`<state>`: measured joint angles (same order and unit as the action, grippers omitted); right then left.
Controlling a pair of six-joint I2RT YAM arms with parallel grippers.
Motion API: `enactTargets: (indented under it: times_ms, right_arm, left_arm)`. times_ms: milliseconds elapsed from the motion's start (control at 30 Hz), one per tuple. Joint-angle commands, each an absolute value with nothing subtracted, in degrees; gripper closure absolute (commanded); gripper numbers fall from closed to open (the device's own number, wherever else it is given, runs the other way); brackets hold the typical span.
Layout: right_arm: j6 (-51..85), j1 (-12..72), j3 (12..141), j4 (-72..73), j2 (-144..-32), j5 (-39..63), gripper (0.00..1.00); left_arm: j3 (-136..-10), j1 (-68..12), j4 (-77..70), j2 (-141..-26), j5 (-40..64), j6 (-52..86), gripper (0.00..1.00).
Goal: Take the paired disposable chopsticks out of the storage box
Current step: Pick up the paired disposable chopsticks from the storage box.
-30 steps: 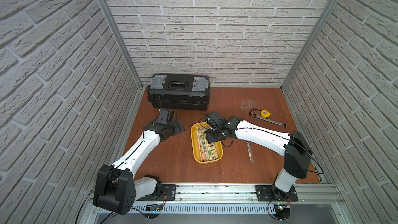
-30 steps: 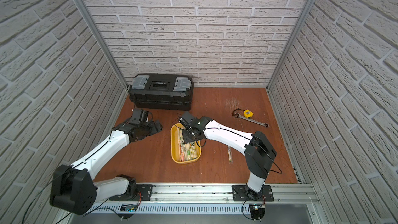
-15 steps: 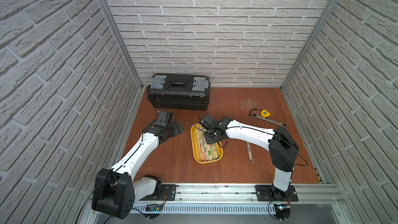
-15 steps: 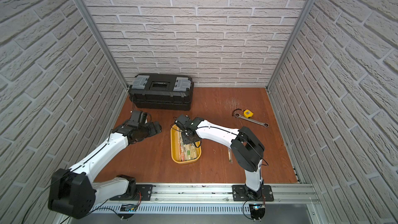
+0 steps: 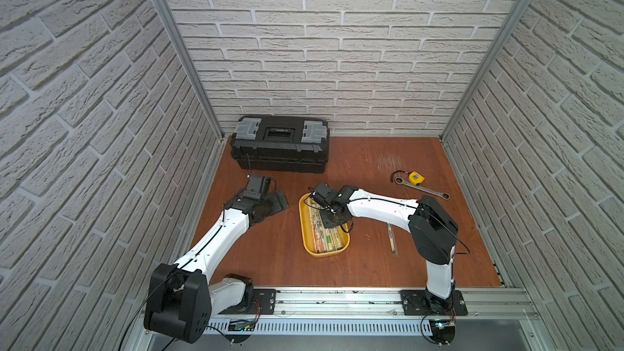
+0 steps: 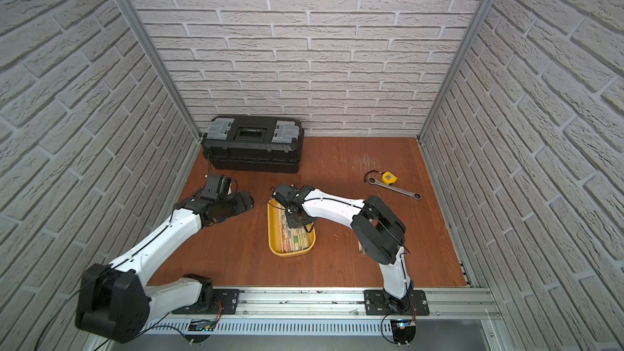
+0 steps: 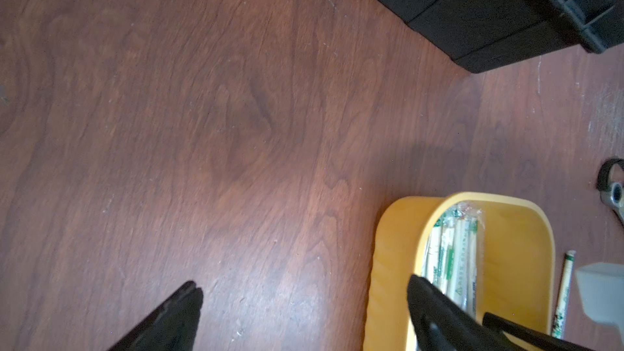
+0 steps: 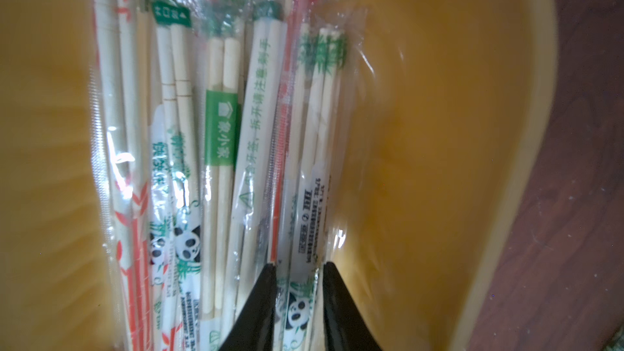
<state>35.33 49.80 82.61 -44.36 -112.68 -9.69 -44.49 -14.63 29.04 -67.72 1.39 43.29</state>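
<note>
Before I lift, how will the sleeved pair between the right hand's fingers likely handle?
The pair is probably stiff and light: thin, straight bamboo sticks. Glossy and clear-wrapped, it may slip in the right hand. Overlapping neighbouring sleeves could drag along.

White brick walls (image 5: 337, 45), reddish wooden floor (image 5: 354, 265)

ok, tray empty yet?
Not empty: the tray holds many sleeved chopsticks. Only one pair lies outside it, on the table.
</note>
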Motion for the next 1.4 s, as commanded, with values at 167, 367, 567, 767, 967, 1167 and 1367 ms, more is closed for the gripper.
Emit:
enactTargets:
  times_ms: [167,367,567,767,967,1167,1367]
  right_arm:
    - [35.3,49.2,81.5,-42.8,-112.9,-9.8,0.76]
    - [35.4,49.1,80.5,-42.2,-112.4,-9.3,0.81]
    - [35.6,49.0,80.1,-42.5,-110.5,-9.4,0.84]
    - [36.0,49.0,79.8,-43.1,-106.6,-9.6,0.87]
    - [36.0,49.0,79.8,-43.5,-103.9,-10.1,0.88]
    - [35.9,49.0,80.8,-43.4,-103.2,-9.2,0.98]
    - [36.3,48.7,81.9,-42.6,-101.6,-7.9,0.98]
  left_arm:
    - [-43.5,-14.2,27.2,-67.5,1.9,43.6,0.02]
    - [-43.5,-14.2,27.0,-67.2,2.0,43.9,0.02]
    - [-43.5,-14.3,26.9,-67.1,2.1,44.3,0.02]
    - [-43.8,-14.4,27.0,-67.1,2.2,44.3,0.02]
    - [-43.9,-14.7,26.9,-67.3,2.1,44.3,0.02]
    - [-44.2,-15.0,27.2,-67.1,2.1,44.3,0.02]
    - [-44.5,-15.3,27.6,-66.8,2.1,44.0,0.02]
